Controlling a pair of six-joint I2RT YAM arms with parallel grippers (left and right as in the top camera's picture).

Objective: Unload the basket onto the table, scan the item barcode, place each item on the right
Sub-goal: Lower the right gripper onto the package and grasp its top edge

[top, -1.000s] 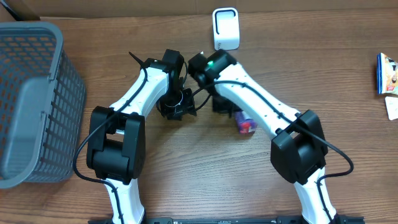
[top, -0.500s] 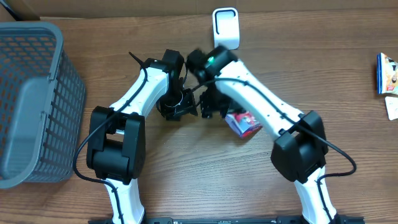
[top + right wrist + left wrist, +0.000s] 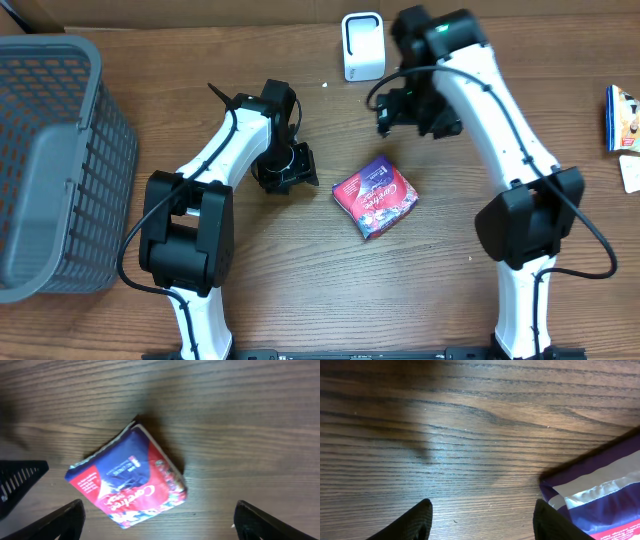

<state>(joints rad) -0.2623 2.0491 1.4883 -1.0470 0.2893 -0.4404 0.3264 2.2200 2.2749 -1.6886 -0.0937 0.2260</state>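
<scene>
Purple-and-red glossy pantyliner packet (image 3: 375, 197) lies flat on the brown wood-grain surface (image 3: 300, 290), printed face up, between the two arms and touching neither. Left gripper (image 3: 482, 522) low over bare wood just beside the packet's corner, jaws parted with nothing between them. Right gripper (image 3: 160, 522) raised above and beyond the packet, jaws spread wide, released and empty; the right wrist view looks straight down on the packet. White rounded box-shaped scanner (image 3: 362, 45) stands at the far edge, well apart from the packet. Grey plastic mesh basket (image 3: 50, 150) at far left. No barcode can be made out on the upward face. Judgement: item is set down and unheld, so the step in hand is a re-grasp. The next move calls for one gripper to descend, straddle the packet's edges, lift, and turn the coded face toward the scanner.
</scene>
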